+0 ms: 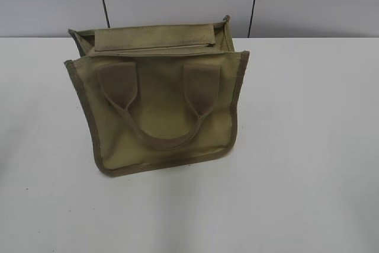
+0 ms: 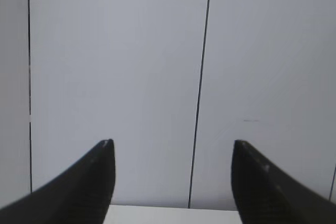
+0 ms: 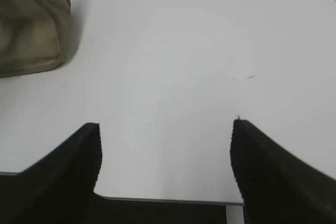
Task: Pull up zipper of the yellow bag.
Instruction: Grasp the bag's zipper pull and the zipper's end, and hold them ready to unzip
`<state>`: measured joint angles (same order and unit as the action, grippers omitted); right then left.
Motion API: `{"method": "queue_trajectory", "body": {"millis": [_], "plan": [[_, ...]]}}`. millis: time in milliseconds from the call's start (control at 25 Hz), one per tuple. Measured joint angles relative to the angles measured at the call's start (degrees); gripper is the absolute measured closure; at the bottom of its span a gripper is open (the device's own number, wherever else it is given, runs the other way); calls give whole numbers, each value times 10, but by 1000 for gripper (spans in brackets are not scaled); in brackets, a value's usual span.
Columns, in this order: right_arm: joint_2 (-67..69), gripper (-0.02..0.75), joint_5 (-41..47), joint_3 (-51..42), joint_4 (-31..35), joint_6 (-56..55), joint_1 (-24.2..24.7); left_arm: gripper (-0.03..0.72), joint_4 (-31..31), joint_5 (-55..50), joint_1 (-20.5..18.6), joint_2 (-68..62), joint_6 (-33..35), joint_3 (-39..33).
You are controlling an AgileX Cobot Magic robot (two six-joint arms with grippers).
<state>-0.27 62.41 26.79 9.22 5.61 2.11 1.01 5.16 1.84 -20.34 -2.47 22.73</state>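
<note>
Visibly unmarked yellow bag upright on table.

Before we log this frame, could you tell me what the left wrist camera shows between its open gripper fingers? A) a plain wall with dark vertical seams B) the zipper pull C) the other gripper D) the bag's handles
A: between the left gripper there is only the pale wall with its dark seams, no bag.
</note>
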Motion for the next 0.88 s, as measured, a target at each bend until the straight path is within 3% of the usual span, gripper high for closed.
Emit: {"method": "queue_trajectory", "body": {"millis": [280,520,720,880], "plan": [[0,154,0,0,0,0,0,237,-77,197,0,-232,-30,-38],[0,154,0,0,0,0,0,294,-241,339,0,-462,-167,-40],[0,154,0,0,0,0,0,301,-379,462,0,-619,-203,-40],[0,154,0,0,0,0,0,301,-446,511,0,-708,-207,-40]]}}
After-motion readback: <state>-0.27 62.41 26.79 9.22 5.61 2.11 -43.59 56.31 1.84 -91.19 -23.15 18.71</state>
